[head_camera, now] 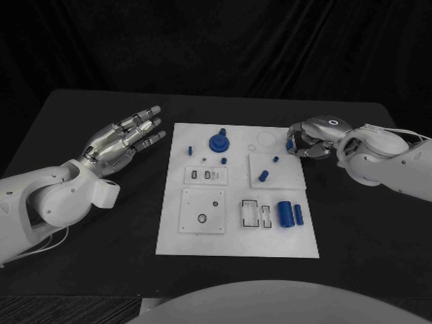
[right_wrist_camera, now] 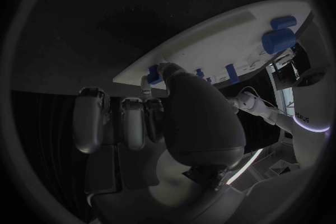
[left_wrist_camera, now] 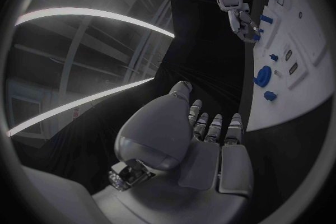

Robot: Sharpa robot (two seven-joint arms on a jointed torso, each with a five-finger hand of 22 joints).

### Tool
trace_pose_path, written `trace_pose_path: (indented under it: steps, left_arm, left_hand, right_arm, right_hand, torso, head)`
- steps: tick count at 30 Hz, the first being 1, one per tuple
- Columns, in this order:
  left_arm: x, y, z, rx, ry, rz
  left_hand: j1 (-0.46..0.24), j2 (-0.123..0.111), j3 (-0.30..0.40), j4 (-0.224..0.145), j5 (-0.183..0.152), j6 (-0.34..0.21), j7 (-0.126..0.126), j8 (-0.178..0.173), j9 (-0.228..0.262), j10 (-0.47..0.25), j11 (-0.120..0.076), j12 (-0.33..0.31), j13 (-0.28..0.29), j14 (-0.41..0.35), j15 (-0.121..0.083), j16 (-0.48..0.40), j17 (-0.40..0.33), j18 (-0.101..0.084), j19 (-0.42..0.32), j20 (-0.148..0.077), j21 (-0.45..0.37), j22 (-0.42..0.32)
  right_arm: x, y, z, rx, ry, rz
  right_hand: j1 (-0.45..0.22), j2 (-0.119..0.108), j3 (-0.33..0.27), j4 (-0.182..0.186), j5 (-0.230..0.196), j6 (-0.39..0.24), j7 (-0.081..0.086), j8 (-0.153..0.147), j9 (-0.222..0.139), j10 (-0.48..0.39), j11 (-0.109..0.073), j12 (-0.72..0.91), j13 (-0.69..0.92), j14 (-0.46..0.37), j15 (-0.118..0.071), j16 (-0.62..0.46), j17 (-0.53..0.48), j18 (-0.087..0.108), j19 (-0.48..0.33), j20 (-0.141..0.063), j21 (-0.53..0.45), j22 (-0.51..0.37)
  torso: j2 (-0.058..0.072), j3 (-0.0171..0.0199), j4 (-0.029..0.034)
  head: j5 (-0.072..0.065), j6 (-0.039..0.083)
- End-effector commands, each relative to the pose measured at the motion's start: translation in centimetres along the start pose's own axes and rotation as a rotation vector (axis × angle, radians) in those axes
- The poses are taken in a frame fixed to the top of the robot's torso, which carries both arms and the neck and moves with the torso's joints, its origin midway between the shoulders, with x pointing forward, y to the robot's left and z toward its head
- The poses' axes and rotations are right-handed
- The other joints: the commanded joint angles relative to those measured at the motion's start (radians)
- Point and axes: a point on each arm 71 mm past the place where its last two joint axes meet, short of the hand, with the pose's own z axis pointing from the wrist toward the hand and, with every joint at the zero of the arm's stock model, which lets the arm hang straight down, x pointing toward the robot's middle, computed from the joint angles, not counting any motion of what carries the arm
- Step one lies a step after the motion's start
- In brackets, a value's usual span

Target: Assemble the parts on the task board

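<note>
The white task board (head_camera: 237, 233) lies flat in the middle of the black table. On it are a round blue part (head_camera: 218, 142), small blue pegs (head_camera: 262, 175) and two blue cylinders (head_camera: 290, 213). My left hand (head_camera: 127, 138) hovers beside the board's left far corner, fingers stretched out and apart, holding nothing. My right hand (head_camera: 312, 138) is at the board's far right edge with its fingers curled in. There it pinches a small blue part (right_wrist_camera: 154, 74) between thumb and fingertips, just over the board's edge (right_wrist_camera: 210, 45). The left wrist view shows the right hand (left_wrist_camera: 240, 18) over the board (left_wrist_camera: 308, 61).
Raised white blocks with slots and holes stand on the board: one at the left middle (head_camera: 206, 175), a square one below it (head_camera: 202, 210), another at the right (head_camera: 275, 169). Bare black table (head_camera: 372, 229) surrounds the board.
</note>
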Motion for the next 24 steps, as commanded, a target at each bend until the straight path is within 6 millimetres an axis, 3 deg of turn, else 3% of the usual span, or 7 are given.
trace_pose_path:
  steps: [1, 13, 24]
  left_arm:
    - [0.2, 0.0, 0.0, 0.007, 0.014, -0.009]
    - [0.0, 0.0, -0.1, 0.003, 0.009, -0.007]
    - [0.1, 0.1, 0.0, -0.007, 0.010, -0.007]
  left_hand:
    - [0.006, -0.001, 0.007, -0.001, 0.006, 0.000, 0.007, 0.005, 0.001, 0.000, 0.008, 0.004, 0.001, -0.001, 0.007, 0.006, 0.001, 0.018, -0.001, 0.007, -0.005, -0.001]
    - [0.006, -0.001, 0.007, -0.001, 0.006, 0.000, 0.007, 0.005, 0.001, 0.000, 0.008, 0.004, 0.001, -0.001, 0.007, 0.006, 0.001, 0.018, -0.001, 0.007, -0.005, -0.001]
    - [0.005, -0.002, 0.010, -0.003, 0.006, 0.002, 0.008, 0.006, 0.001, 0.000, 0.009, 0.005, 0.001, -0.001, 0.008, 0.006, 0.001, 0.018, -0.001, 0.007, -0.005, -0.001]
  right_arm:
    - [0.2, 0.0, -0.1, 0.012, 0.008, -0.001]
    - [-0.4, 0.8, -0.4, -0.017, -0.046, 0.013]
    - [-4.1, 5.0, 0.4, -0.116, -0.131, 0.044]
  right_hand:
    - [0.006, 0.012, 0.010, 0.000, 0.018, 0.007, -0.003, 0.007, 0.002, 0.105, -0.007, 0.004, 0.263, 0.104, -0.009, 0.003, 0.264, 0.005, 0.018, -0.005, -0.005, 0.204]
    - [0.016, 0.013, 0.027, -0.005, 0.051, 0.020, -0.005, 0.017, 0.006, 0.105, -0.009, 0.004, 0.263, 0.104, -0.011, 0.003, 0.264, 0.005, 0.018, -0.008, -0.006, 0.204]
    - [0.016, 0.013, 0.032, -0.004, 0.062, 0.029, -0.005, 0.021, 0.007, 0.105, -0.010, 0.004, 0.263, 0.104, -0.012, 0.003, 0.264, 0.003, 0.023, -0.009, 0.005, 0.207]
  torso:
    - [0.000, -0.0002, 0.0002]
    - [0.000, -0.0002, 0.0004]
    - [0.000, 0.0003, -0.0002]
  head:
    - [0.001, -0.002]
    - [0.004, -0.002]
    - [0.007, -0.006]
